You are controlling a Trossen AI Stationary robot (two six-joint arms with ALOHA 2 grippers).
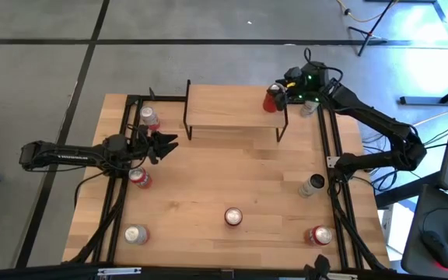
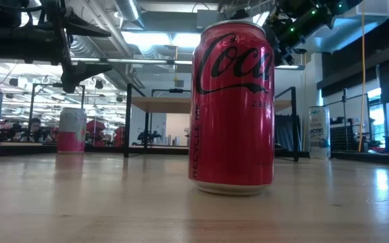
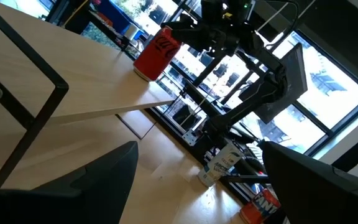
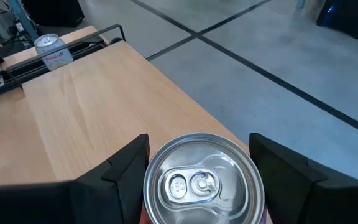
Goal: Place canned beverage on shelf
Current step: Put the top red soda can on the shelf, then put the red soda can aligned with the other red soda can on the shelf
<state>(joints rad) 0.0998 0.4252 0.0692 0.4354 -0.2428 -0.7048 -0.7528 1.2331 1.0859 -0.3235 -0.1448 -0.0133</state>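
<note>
The light wooden plank top of the small black-legged shelf lies bare except at its right end, where a red cola can stands between the right gripper's fingers. A silver-topped pink can stands by the left black rail, clear of the shelf's left legs.

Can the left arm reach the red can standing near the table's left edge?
Probably yes: the left pincer is open, higher than that red can and off to its back right, with nothing between them.
</note>
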